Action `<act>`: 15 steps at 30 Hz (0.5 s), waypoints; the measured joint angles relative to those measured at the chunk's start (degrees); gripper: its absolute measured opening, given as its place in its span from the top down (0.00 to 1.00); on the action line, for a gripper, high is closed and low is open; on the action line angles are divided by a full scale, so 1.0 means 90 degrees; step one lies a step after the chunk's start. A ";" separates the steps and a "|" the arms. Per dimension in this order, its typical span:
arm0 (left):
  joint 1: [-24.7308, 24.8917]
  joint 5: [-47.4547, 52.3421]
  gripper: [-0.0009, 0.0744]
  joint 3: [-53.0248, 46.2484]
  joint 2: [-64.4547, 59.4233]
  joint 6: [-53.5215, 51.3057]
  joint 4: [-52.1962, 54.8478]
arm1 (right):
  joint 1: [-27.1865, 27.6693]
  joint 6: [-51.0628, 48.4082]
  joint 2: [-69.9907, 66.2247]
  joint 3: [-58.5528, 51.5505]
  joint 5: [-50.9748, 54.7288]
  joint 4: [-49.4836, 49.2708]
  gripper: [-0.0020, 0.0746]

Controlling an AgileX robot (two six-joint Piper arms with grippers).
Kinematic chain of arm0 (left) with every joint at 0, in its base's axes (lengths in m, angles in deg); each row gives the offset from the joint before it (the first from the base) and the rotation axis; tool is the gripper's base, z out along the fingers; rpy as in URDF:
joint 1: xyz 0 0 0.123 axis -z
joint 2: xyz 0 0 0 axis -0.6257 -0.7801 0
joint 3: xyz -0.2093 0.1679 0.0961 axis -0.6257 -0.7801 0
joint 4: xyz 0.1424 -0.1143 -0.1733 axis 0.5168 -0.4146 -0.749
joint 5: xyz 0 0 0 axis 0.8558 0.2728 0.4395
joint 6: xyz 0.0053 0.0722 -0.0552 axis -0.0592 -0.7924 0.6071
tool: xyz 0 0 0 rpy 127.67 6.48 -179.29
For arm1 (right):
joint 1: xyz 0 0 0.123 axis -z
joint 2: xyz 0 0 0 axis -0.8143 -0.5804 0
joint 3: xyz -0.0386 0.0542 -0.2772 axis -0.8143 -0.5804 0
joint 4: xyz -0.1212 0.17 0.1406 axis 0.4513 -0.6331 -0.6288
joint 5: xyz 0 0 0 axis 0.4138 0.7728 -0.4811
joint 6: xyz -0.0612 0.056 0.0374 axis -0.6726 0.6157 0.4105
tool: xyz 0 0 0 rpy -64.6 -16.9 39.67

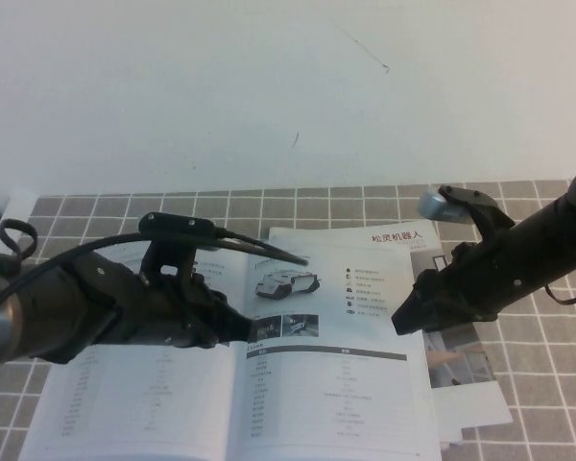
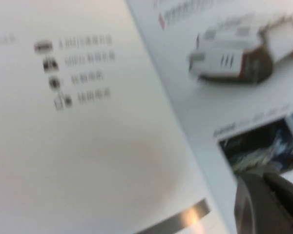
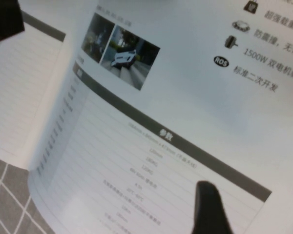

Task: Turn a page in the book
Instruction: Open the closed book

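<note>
- The book [image 1: 269, 384] lies open on the grey-tiled worktop [image 1: 547, 384], near the robot's edge, spine running towards the wall.
- The page [image 1: 346, 327], with the low white-and-black vehicle, two small photos and a dark-barred table, is the right-hand leaf and lies flat.
- A colourful leaflet [image 1: 466, 370] pokes out from under the book's right side.
- The left gripper [image 1: 238, 325] hovers low over the book's middle, by the spine; its jaws are shut.
- The right gripper [image 1: 405, 320] hangs over the page's outer edge, released, holding nothing; from the wrist view one dark fingertip [image 3: 210, 207] seems close above the table print, though contact is unclear.
</note>
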 joint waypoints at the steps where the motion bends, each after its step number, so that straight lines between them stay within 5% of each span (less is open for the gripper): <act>1: -0.0012 0.0055 0.99 0.0000 -0.0061 0.0354 0.0407 | 0.0000 0.0000 -0.0028 0.0000 0.0000 0.0000 0.46; 7: -0.0313 0.0257 0.99 0.0000 -0.0156 0.2029 0.2296 | 0.0000 0.0000 -0.0225 0.0000 0.0051 0.0096 0.46; 15: -0.1162 0.1480 0.99 0.0000 -0.0143 0.3384 0.3317 | 0.0000 0.0000 -0.0491 0.0000 0.0030 0.0096 0.46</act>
